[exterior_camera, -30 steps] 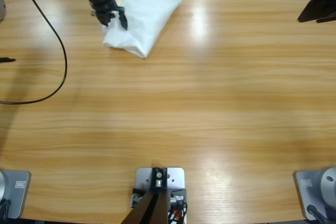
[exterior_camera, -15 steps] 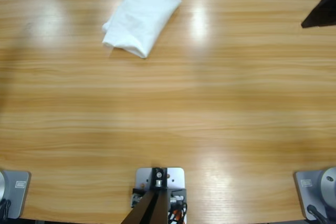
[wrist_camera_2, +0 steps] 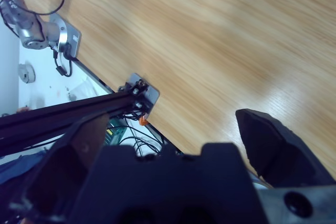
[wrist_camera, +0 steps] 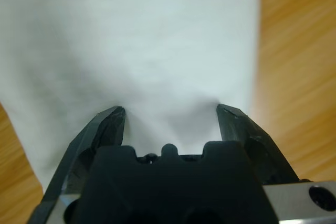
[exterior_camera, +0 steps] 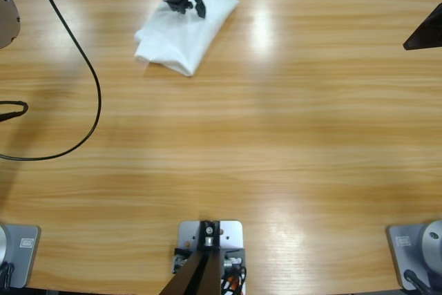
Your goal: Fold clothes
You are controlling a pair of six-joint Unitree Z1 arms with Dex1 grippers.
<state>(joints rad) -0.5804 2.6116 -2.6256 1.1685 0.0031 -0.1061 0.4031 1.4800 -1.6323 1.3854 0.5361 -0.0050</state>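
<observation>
On the far left of the high view a black cable (exterior_camera: pixel 90 101) loops over the desk (exterior_camera: pixel 276 136), well away from the shirt. Next comes the white T-shirt (exterior_camera: pixel 181 29), already folded into a small bundle near the far edge of the desk, left of the middle. Its long side runs at a slant, from the near left corner up to the far right corner. The left end effector (exterior_camera: pixel 188 1) comes down from the top and sits right over the far end of the bundle, so the rest of the shirt stretches away from it toward the near left. In the left wrist view its two black jaws are spread wide with white cloth between their tips, pressing on the shirt or just above it; nothing is pinched. This arm is much the nearer one, so any last tuck or push looks like its job. Nothing else lies near the shirt to get in the way. Far to the right, the right end effector (wrist_camera_2: pixel 173 129) hangs high over bare wood, jaws spread and holding nothing, well apart from the shirt; only a dark bit of it shows at the right edge of the high view
</observation>
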